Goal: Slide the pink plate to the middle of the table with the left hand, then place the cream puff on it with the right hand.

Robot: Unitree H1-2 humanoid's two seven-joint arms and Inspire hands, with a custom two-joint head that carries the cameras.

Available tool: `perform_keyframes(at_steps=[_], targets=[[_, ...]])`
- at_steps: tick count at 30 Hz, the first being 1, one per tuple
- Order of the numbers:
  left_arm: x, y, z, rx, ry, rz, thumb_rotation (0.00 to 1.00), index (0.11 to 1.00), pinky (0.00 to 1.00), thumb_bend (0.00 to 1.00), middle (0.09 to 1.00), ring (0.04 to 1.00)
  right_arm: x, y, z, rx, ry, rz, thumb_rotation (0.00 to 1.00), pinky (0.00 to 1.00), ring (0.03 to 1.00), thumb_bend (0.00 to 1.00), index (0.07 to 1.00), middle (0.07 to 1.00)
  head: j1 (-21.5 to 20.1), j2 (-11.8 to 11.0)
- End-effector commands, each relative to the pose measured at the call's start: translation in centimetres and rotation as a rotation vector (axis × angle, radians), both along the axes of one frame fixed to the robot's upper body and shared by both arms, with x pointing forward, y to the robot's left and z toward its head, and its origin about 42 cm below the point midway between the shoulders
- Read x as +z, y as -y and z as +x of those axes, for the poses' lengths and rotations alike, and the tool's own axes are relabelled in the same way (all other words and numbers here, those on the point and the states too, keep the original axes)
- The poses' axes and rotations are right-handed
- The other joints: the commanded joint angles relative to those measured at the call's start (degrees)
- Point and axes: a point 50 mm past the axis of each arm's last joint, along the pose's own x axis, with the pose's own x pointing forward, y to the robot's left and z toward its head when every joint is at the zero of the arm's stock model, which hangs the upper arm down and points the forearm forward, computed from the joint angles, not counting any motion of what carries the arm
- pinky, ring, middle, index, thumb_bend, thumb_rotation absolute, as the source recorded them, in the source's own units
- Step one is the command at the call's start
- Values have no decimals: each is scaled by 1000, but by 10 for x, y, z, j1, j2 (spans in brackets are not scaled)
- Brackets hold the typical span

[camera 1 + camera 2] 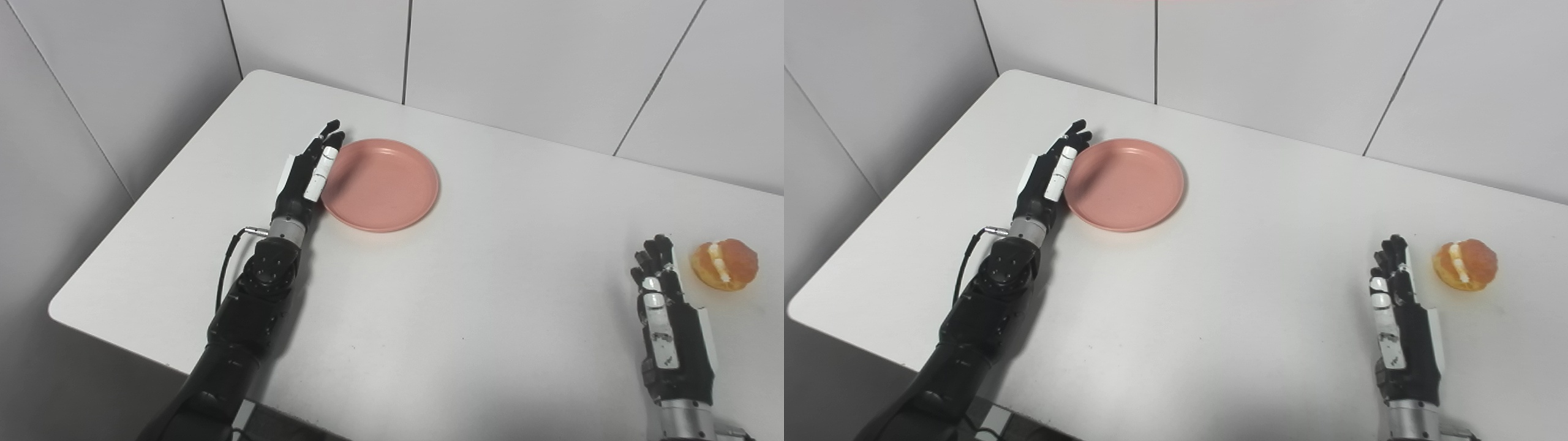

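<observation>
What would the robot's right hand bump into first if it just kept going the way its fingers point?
Probably nothing. The right hand points toward the table's far edge, and the cream puff sits just to its right, apart from it. The way ahead looks free, though depth is hard to judge.

Both head cameras are looking steeply down from above the near edge of the white desk [429, 318], facing the panelled wall behind it, at middling range. The right eye view is sitting slightly to the right, so everything is appearing shifted leftward there. Both are sharing nearly the whole desk: the left hand [309, 171] with the pink plate [383, 184] just right of its fingers, and the right hand [1399, 318] with the cream puff [1465, 264] just right of its fingers.
</observation>
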Motion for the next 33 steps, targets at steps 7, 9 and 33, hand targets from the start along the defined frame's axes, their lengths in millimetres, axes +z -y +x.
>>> perform_keyframes(at_steps=[7, 9, 33], targets=[[-18, 42, -4, -165, -91, -164, 1000, 905, 911, 761, 913, 917, -4, -3, -3, -18, 17, 5, 847, 1000, 1000, 584, 1000, 1000, -13, 0], [-20, 45, -4, -167, -95, -200, 1000, 906, 921, 760, 914, 922, -4, -4, -3, -14, 14, 12, 840, 1000, 1000, 586, 1000, 1000, -18, 1], [-27, 87, -28, -274, -123, -271, 982, 874, 898, 769, 881, 888, -3, -17, -6, -18, -1, 18, 830, 1000, 997, 625, 1000, 1000, -90, 14]])
